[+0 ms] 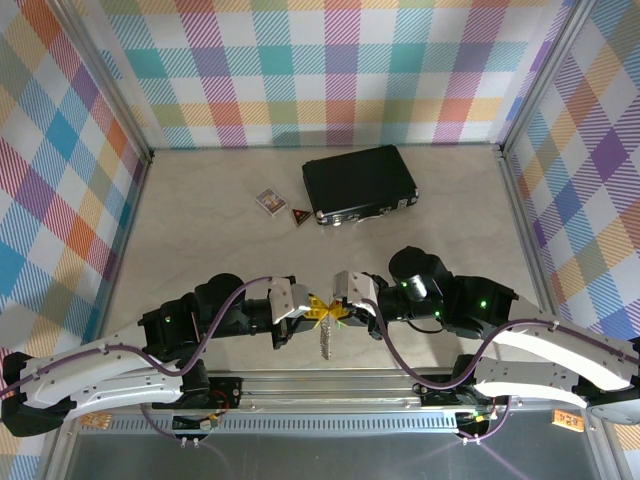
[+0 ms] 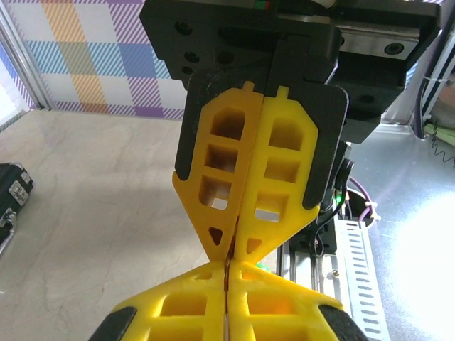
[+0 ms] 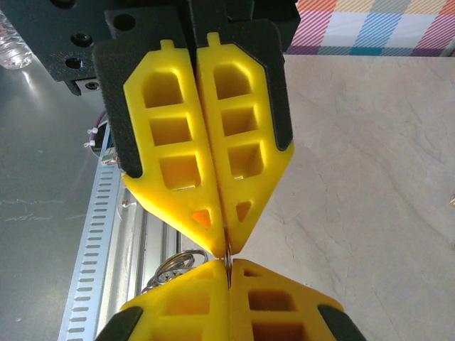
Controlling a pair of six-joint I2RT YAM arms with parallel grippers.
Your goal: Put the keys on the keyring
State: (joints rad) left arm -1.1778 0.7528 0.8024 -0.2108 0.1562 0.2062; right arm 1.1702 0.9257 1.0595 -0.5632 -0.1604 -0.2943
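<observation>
The worktop [image 1: 220,240] is a pale beige, faintly marbled slab, bordered along its near edge by a silvery slotted metal rail [image 1: 330,385]. Three things lie on it, all toward the far side. A black rectangular case [image 1: 359,184] lies flat, slightly askew, with silvery latches on its near edge. Left of it lies a little patterned card box [image 1: 270,202]. A small red triangular tag [image 1: 299,215] lies between them, just beside the case's near left corner.
</observation>
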